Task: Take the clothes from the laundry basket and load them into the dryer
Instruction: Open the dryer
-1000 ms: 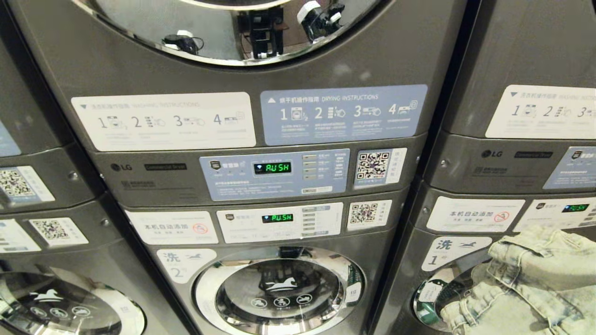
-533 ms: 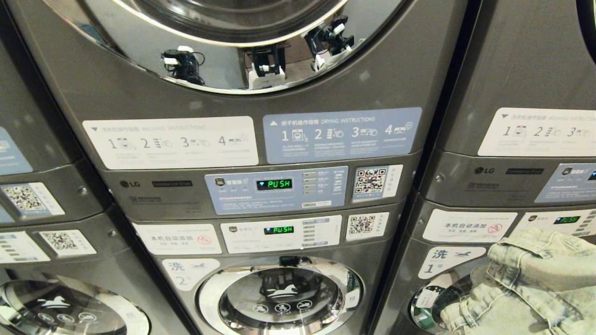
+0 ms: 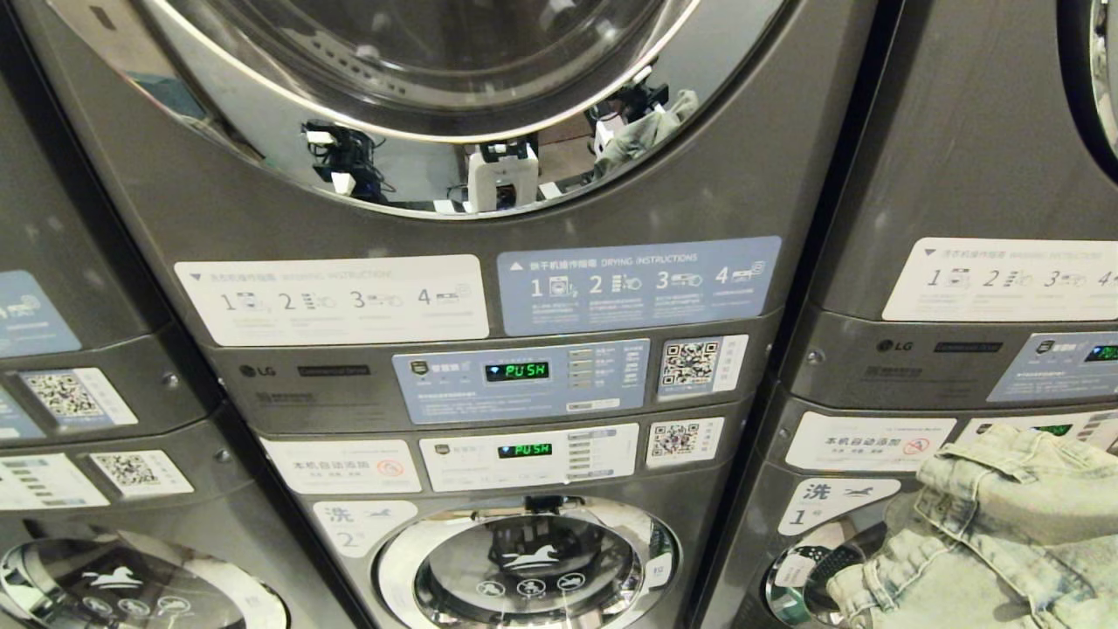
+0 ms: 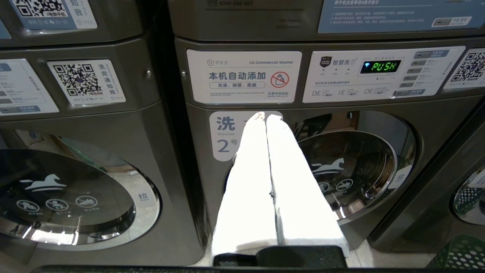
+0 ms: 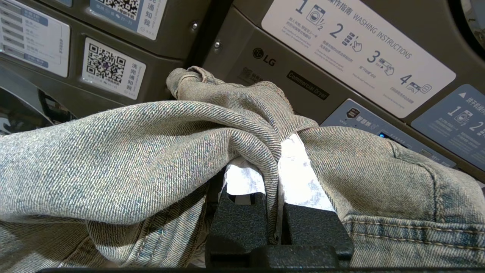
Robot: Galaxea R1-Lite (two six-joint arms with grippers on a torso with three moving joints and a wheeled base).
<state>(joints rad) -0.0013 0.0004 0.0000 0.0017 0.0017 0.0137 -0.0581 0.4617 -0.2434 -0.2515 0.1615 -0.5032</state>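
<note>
Although the right end effector (image 5: 273,212) is mostly buried under cloth, its fingers (image 5: 242,220) are seen clamped tight on a fold of the denim garment (image 5: 132,159), which hangs at the lower right of the head view, cut off by the frame edge, in front of the neighbouring washer. The left end effector (image 4: 265,115) is empty, its fingers pressed together, before washer door number 2 (image 4: 341,170). Compared with a second ago, the whole head view has slid downward, so more of the dryer door (image 3: 437,105) shows at the top.
</note>
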